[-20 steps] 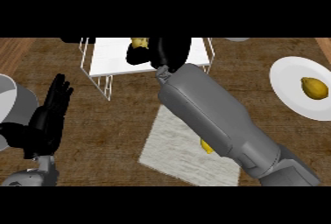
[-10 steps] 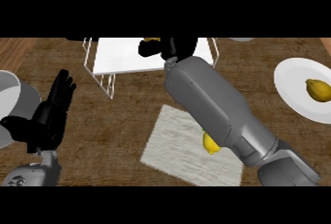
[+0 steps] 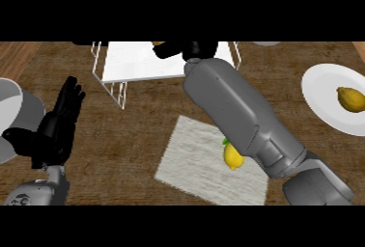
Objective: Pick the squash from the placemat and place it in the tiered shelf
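We had our right hand [image 3: 187, 48] curled around the squash [image 3: 158, 43] over the tiered shelf [image 3: 143, 62]; releasing came next, we judged. Left hand [image 3: 57, 126] rested open.

The desk [image 3: 143, 120] is showing a dark wood top with a rough, streaky grain and a matt finish. The placemat [image 3: 196, 166] is looking like pale grey woven cloth, coarse and dull. The tiered shelf [image 3: 135, 62] is presenting thin white wire, like painted metal, around a smooth white panel. The right forearm [image 3: 239, 120] is appearing as smooth grey plastic or metal with a soft sheen. The left hand [image 3: 53, 132] is showing matt black. The plate [image 3: 324, 103] is looking smooth and white, and the yellow fruit [image 3: 232, 157] on the cloth is gleaming slightly.
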